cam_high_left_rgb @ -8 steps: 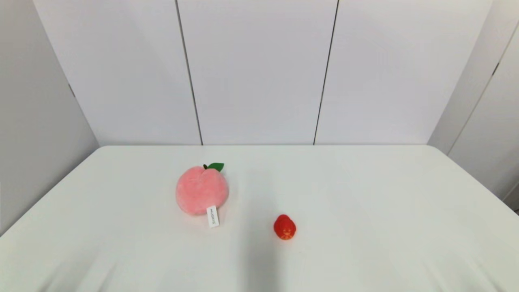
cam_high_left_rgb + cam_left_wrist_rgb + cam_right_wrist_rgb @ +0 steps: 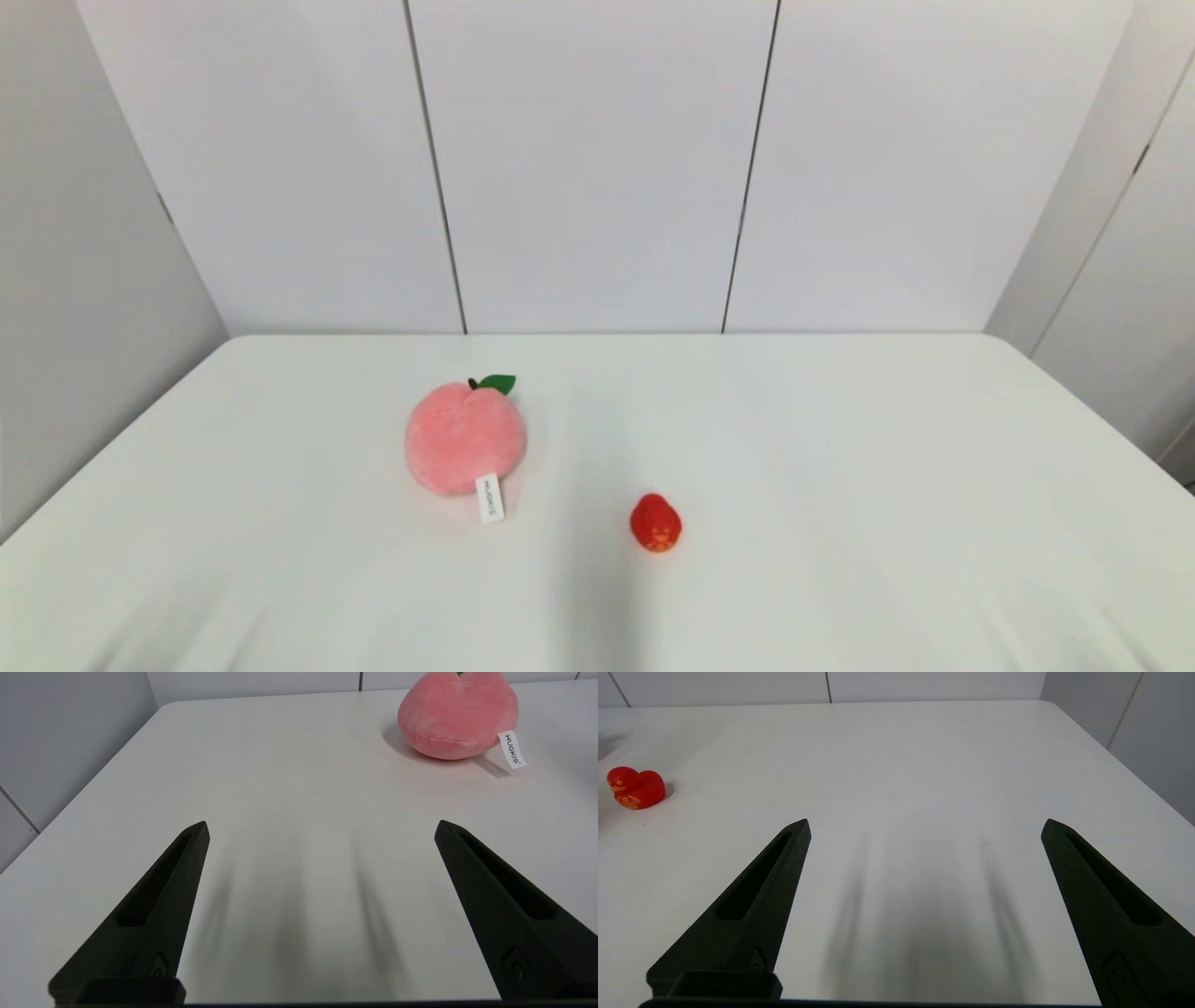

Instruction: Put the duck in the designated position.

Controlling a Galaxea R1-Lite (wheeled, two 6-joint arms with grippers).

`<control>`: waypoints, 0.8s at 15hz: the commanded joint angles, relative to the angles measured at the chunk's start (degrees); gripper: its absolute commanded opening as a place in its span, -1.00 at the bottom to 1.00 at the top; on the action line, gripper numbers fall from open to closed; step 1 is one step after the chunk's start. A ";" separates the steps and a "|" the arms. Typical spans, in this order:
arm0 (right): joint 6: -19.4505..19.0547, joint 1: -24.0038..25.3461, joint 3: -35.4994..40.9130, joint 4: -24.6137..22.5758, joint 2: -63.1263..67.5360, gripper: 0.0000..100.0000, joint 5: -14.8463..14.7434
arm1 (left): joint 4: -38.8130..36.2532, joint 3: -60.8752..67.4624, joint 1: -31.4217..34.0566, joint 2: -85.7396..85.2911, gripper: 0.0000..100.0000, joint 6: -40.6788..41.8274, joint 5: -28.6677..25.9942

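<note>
A tiny glossy red duck (image 2: 655,524) with orange face marks rests on the white table (image 2: 840,448), a little right of centre and toward the front. The right wrist view catches the duck (image 2: 635,788) well off to one side of my right gripper (image 2: 925,823), which is open with bare table between its fingers. My left gripper (image 2: 321,823) is open too, low over the table, holding nothing. Neither arm shows in the head view.
A big pink plush peach (image 2: 465,437) with a green leaf and a white tag lies left of the duck; in the left wrist view the peach (image 2: 458,716) sits beyond that gripper. White wall panels close off the table's far edge.
</note>
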 commanded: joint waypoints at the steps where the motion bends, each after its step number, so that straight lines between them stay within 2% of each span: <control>1: 0.02 0.02 0.00 -0.06 0.07 1.00 0.00 | 0.00 0.00 0.00 0.07 1.00 0.01 0.00; 12: 0.02 -0.07 0.00 -0.06 0.07 1.00 0.00 | -0.09 0.00 0.00 1.92 1.00 -3.15 1.40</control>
